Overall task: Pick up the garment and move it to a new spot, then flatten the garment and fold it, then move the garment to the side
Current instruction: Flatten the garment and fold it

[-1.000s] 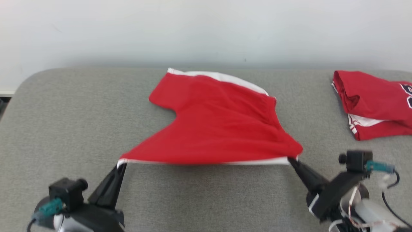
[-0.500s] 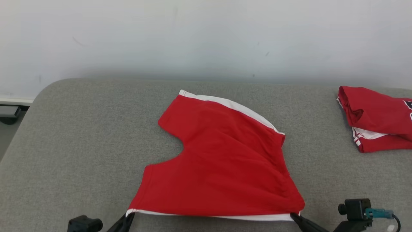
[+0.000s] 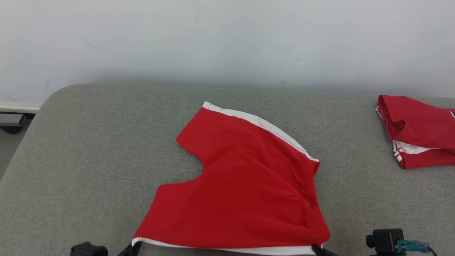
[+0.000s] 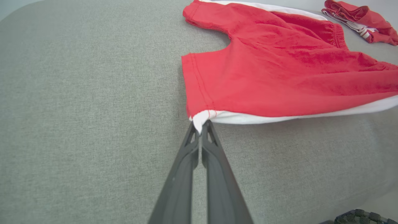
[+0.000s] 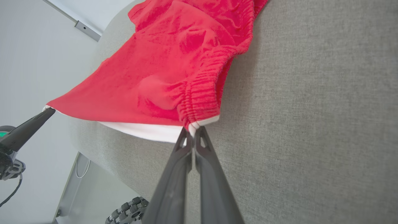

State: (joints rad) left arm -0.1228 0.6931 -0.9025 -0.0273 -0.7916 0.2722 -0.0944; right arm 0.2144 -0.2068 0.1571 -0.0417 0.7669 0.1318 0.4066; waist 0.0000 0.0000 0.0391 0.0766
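Note:
The garment (image 3: 245, 192) is a pair of red shorts with white side stripes, spread over the grey padded table (image 3: 89, 160). Its near white-striped edge is stretched between my two grippers. My left gripper (image 3: 135, 246) is shut on the near left hem corner; in the left wrist view the left gripper (image 4: 200, 126) pinches a white tip of the garment (image 4: 279, 71). My right gripper (image 3: 316, 248) is shut on the near right waistband corner, and the right gripper (image 5: 192, 130) clamps the gathered elastic of the garment (image 5: 168, 68). The left gripper (image 5: 46, 111) holds the left end of the near edge.
Another red garment (image 3: 416, 131) lies bunched at the table's far right, apart from the shorts. A white wall (image 3: 227, 39) rises behind the table. The table's rounded left edge drops to the floor (image 3: 10, 124). My wheeled base (image 5: 127, 211) sits below the near edge.
The head camera has shifted. Both grippers have drawn the near edge of the shorts toward me and lower, so the cloth now lies flatter and further from the back edge.

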